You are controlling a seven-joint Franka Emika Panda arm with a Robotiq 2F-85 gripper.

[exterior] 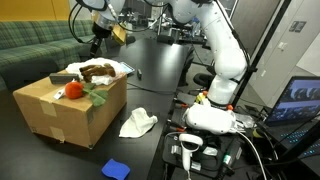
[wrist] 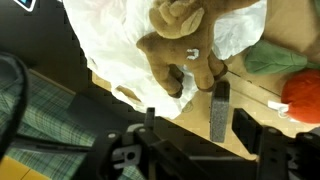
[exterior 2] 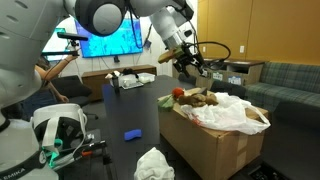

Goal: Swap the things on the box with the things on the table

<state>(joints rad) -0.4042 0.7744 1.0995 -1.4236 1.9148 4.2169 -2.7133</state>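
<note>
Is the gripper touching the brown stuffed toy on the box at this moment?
Apart. In an exterior view the gripper hangs above the stuffed toy, and the white sheet shows through the gap between them.

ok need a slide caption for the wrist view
Wrist camera looking down on a brown stuffed toy lying on a white sheet atop the cardboard box, a red item nearby.

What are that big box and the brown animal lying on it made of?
The box looks like plain matte cardboard: tan, with folded flaps. The brown toy seems soft plush fabric, fuzzy and rounded in the wrist view.
</note>
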